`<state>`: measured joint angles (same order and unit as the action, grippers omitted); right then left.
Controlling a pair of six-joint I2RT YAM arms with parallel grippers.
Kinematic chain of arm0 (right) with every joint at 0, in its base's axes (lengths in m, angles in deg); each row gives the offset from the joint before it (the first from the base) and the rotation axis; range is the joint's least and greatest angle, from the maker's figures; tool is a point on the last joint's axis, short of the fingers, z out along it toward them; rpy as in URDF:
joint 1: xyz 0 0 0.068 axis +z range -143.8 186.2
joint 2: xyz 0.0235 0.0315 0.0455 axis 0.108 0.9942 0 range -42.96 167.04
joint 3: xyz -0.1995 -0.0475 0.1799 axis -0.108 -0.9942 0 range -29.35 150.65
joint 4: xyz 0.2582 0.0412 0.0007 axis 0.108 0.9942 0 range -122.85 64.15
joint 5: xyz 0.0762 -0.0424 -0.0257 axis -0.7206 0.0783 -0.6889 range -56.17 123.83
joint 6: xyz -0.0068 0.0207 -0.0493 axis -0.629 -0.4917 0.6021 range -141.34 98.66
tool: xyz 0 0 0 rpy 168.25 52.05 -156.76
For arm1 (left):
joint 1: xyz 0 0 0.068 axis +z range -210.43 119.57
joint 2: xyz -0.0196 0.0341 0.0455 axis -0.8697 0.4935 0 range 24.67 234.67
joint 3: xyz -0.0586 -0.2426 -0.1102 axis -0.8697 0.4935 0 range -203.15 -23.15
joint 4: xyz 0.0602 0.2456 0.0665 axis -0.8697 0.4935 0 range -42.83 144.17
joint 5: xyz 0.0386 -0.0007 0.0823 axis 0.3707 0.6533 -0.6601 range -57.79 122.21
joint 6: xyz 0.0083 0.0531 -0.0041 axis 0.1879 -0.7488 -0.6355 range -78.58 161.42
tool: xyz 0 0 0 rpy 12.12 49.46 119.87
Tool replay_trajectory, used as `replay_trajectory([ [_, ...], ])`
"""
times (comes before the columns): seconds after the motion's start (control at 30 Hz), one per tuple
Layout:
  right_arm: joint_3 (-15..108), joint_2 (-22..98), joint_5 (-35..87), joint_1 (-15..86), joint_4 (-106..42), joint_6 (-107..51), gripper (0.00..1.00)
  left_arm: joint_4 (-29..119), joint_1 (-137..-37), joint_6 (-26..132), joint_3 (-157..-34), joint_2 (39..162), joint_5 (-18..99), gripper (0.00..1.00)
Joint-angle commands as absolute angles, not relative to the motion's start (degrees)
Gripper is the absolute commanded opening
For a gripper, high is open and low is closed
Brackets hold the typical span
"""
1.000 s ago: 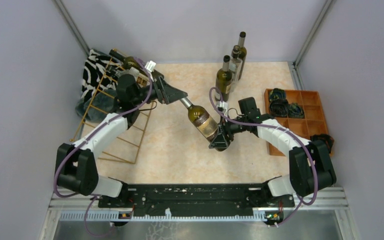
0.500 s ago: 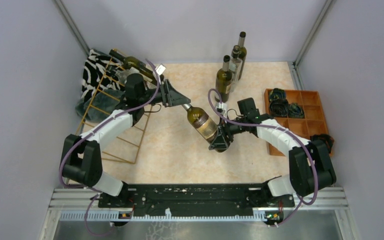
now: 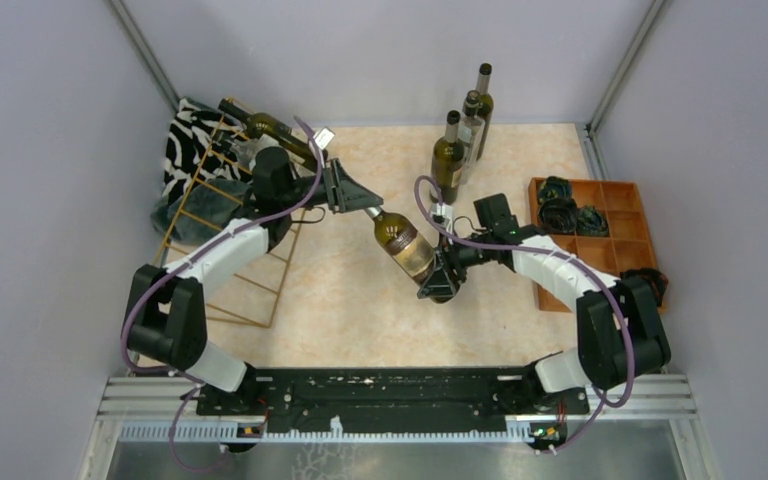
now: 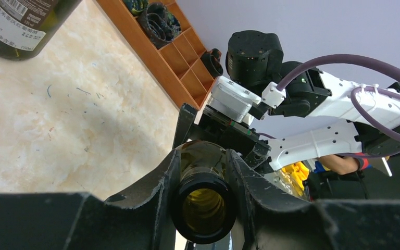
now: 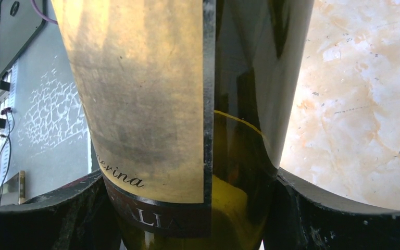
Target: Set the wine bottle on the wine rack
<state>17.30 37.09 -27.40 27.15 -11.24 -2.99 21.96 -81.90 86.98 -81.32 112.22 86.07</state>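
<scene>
A dark green wine bottle (image 3: 405,245) with a gold label hangs tilted above the table's middle, held at both ends. My left gripper (image 3: 365,207) is shut on its neck; in the left wrist view the open bottle mouth (image 4: 204,200) sits between the two black fingers (image 4: 153,182). My right gripper (image 3: 439,279) is shut on the lower body, where the label (image 5: 140,94) fills the right wrist view between the fingers (image 5: 333,213). The gold wire wine rack (image 3: 192,205) stands slanted at the left, behind my left arm.
Another bottle (image 3: 260,126) lies across the rack's top, with a zebra-patterned cloth (image 3: 185,140) behind. Three upright bottles (image 3: 448,152) stand at the back centre. An orange-brown wooden compartment tray (image 3: 615,240) holding dark coiled items sits at the right edge.
My left gripper has moved onto the bottle's neck and closed on it. The right gripper and the bottle have stayed nearly still.
</scene>
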Motion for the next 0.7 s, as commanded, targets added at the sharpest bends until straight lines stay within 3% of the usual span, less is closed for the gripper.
replay_trajectory([
  [0.0,22.4,37.5,-31.3,27.9,-13.0,-0.2,0.40,15.6,-82.2,90.7,-80.5,111.6,88.0,0.00],
  [0.07,23.0,37.7,-31.3,27.9,-11.7,0.5,0.72,12.7,-81.5,93.0,-79.4,111.6,87.9,0.00],
  [0.13,23.5,37.9,-30.8,27.9,-10.9,0.5,0.89,9.0,-80.5,95.9,-78.0,111.5,88.4,0.00],
  [0.17,23.7,37.8,-30.6,27.9,-10.6,0.6,0.93,7.8,-80.1,97.0,-77.5,111.5,88.7,0.00],
  [0.27,24.3,37.5,-30.1,27.9,-9.2,1.6,0.98,6.9,-79.3,97.7,-76.2,110.9,88.9,0.00],
  [0.67,25.3,35.0,-24.6,27.5,-5.4,6.5,0.98,12.6,-73.2,93.2,-73.2,106.6,88.8,0.00],
])
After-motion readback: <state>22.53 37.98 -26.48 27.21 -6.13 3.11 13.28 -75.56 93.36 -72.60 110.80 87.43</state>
